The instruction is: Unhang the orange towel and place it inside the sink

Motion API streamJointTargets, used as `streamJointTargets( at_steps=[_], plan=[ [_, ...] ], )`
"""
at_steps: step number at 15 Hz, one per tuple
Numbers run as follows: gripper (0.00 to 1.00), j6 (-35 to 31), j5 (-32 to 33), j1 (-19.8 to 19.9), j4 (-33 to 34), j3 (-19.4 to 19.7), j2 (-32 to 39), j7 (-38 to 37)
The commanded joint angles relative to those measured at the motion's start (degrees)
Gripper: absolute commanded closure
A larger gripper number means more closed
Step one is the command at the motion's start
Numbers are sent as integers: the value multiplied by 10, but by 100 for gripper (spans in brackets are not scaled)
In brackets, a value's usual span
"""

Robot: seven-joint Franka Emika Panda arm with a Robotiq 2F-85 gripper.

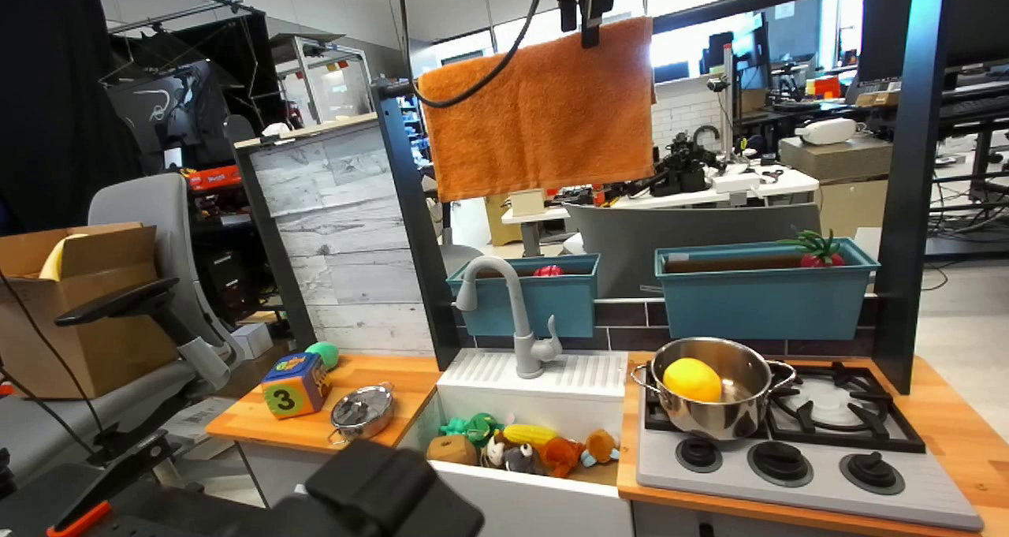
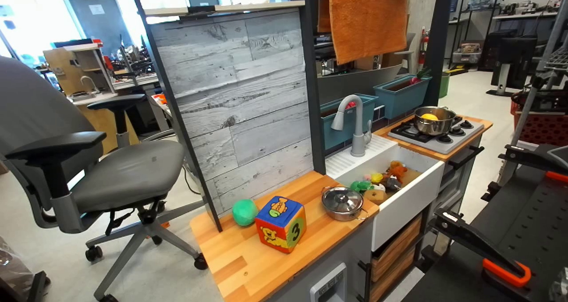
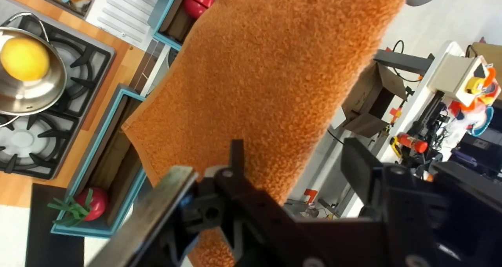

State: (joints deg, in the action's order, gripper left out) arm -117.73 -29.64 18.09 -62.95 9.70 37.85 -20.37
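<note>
Gripper (image 3: 293,153) wide, fingers well apart, up by the top of the orange towel (image 1: 544,119). By the wrist view, one fingertip overlaps the cloth while the other shows past its edge; whether either touches it, cannot tell.

Orange towel hangs folded over a dark bar (image 1: 749,2), above the faucet (image 1: 516,308) and the sink (image 2: 410,208); its lower edge is well clear of both.

Sink contents, in both exterior views: heap of toys, among them a yellow corn cob (image 1: 530,434), something green (image 1: 482,428), something orange (image 1: 561,456), with a brown block (image 1: 452,450) at one end.

Stove (image 1: 930,491) next to the sink carries an open steel pot (image 1: 698,417), round yellow fruit (image 1: 692,380) inside. On the wooden counter (image 2: 222,249) across the sink: small lidded pot (image 2: 342,202), picture cube (image 2: 281,224) showing a black 3, green ball (image 2: 244,212) just beside the cube.

Two blue planters (image 1: 765,304) stand along the back, one behind the faucet, one behind the stove. The latter holds a red vegetable (image 3: 94,204) with green leaves; the one by the faucet holds something red and rounded (image 3: 198,2), kind unclear.
</note>
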Motion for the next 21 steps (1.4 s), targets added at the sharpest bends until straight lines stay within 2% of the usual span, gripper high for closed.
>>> streamJointTargets(
  at_steps=[1,4,5,6,10,11,14,18,21],
  plan=[
    [67,24,6,2,36,2,14,-13],
    [88,41,20,19,46,-14,16,-20],
    [95,47,8,9,44,2,14,-15],
    [99,55,8,11,44,3,11,-12],
    [99,89,1,16,3,-3,-28,25],
    [99,114,0,24,0,-3,-45,45],
    [99,176,10,32,-73,-1,-124,145],
    [99,268,67,35,-185,19,-225,256],
    [99,305,142,27,-234,27,-249,308]
  ],
)
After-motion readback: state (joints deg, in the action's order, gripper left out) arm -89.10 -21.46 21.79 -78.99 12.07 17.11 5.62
